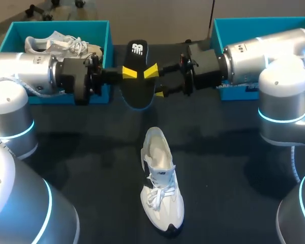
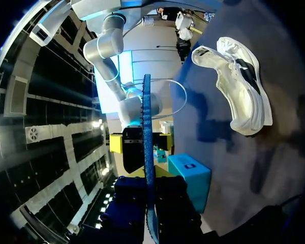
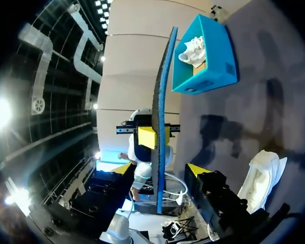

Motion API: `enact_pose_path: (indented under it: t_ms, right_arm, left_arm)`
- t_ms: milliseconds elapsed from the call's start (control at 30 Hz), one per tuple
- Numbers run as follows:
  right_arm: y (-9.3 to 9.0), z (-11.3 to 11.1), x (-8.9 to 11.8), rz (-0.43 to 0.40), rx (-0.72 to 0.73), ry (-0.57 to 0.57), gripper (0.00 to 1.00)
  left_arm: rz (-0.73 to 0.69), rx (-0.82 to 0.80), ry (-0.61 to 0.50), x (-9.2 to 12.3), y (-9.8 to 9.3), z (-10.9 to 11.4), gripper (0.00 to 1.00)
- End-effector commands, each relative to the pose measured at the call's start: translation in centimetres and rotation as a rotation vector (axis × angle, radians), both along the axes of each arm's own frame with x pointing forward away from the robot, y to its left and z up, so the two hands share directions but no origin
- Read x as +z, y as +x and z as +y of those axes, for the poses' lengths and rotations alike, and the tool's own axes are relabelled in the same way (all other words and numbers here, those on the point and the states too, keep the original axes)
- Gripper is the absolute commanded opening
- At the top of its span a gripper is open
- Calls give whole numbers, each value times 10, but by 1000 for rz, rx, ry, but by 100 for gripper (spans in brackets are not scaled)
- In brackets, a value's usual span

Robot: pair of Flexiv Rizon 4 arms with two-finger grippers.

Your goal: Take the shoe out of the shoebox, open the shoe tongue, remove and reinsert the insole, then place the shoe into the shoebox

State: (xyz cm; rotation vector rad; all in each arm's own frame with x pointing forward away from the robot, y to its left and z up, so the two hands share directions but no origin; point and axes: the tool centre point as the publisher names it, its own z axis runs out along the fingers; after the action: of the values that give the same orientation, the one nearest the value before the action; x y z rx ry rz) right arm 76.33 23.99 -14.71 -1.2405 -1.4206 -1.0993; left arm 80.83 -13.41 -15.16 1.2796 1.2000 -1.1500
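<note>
Nearest the camera on the dark tabletop [image 1: 81, 152], a white sneaker [image 1: 162, 188] lies out of its box, toe toward the near edge and heel opening toward the far side, laces loose over the tongue. Its black, blue-backed insole [image 1: 136, 56] is out and held in the air above the far middle of the tabletop, its long axis running near to far, roughly in line with the sneaker's. The left end effector [image 1: 129, 73] pinches the insole from both faces. The right end effector [image 1: 156, 83] is spread, its yellow tips standing either side of the insole without touching it. The sneaker sits on the near side of both end effectors and lower, a little right of the insole. Reinsertion, judged the next step, would mean bringing the insole nearward and down into the heel opening; the right arm takes it over from the left and carries it. A teal shoebox [image 1: 56, 24] at far left holds a second white sneaker [image 1: 61, 44]; another teal box [image 1: 244, 21] stands far right.
</note>
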Motion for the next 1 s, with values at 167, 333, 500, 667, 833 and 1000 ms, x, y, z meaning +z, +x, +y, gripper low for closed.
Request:
enact_pose_path:
  t_ms: [167, 333, 500, 667, 833, 1000]
  right_arm:
    - [13, 9, -6, 17, 8, -3, 49]
    - [14, 9, -7, 18, 12, -3, 46]
    - [14, 7, -9, 21, 4, 0, 42]
    - [13, 3, -8, 18, -6, 7, 41]
    - [12, 1, -7, 14, -14, 8, 42]
    - [12, 1, -8, 14, -17, 9, 40]
  left_arm:
    - [-11, -1, -3, 0, 4, -6, 0]
    - [-17, -5, -5, 1, 4, -8, 0]
    - [-22, -5, -5, 1, 3, -9, 0]
    - [-21, -5, -5, 1, 3, -9, 0]
    - [-23, -6, -7, 1, 4, -8, 0]
    - [-23, -5, -11, 2, 4, -8, 0]
